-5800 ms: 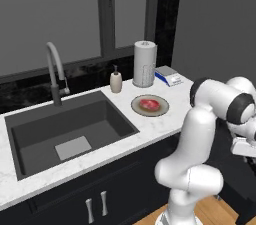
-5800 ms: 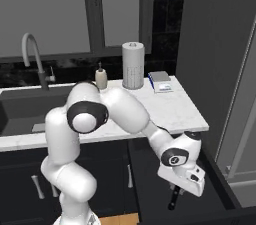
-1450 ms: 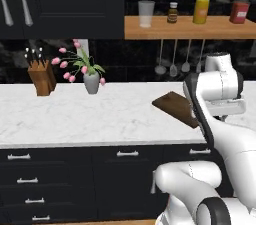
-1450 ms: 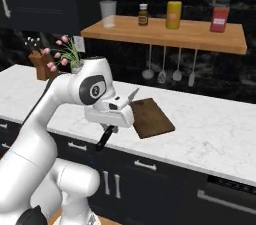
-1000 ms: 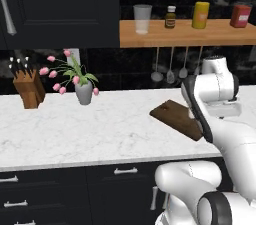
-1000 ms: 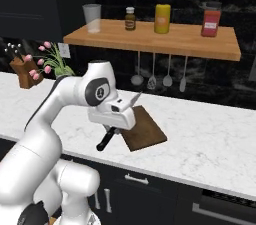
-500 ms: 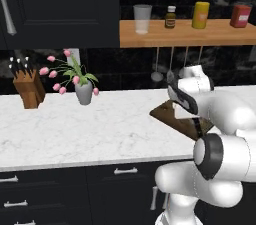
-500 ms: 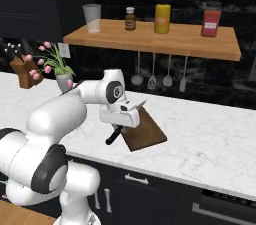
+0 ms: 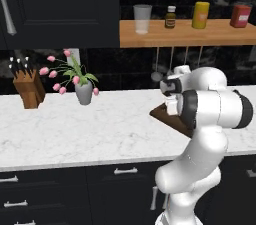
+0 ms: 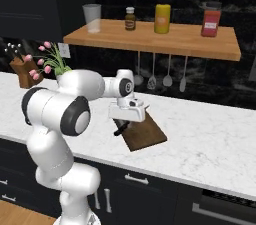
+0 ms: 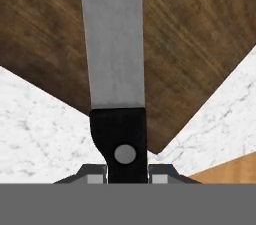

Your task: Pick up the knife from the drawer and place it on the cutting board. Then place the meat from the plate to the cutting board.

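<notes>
The knife (image 11: 114,44) is held in the gripper (image 11: 127,175), whose two fingers are clamped on the black handle at the bottom centre of the hand view. The silver blade runs straight up the frame and lies over the cutting board (image 11: 200,44). Whether the blade touches the wood or hangs just above it cannot be told.

In the right base view the gripper (image 10: 125,121) sits low over the far left end of the cutting board (image 10: 147,136), centre of frame, with the dark handle of the knife (image 10: 120,129) projecting just off the board's left edge. In the left base view the cutting board (image 9: 167,116) shows as a dark corner at centre right, mostly hidden behind the arm.

The board rests on the white marble counter (image 10: 210,144), towards its front edge. Further out, a wooden knife block (image 9: 29,88) and a vase of pink flowers (image 9: 82,86) stand at the left of the counter, well apart from the board. A wooden shelf (image 10: 155,36) with a glass and jars runs across the upper frame, with utensils hanging beneath it.

Progress, as a judgement: the knife has been brought to the board but not yet released, so the first step is nearly done. Moving the meat from the plate to the board remains outstanding in full.
</notes>
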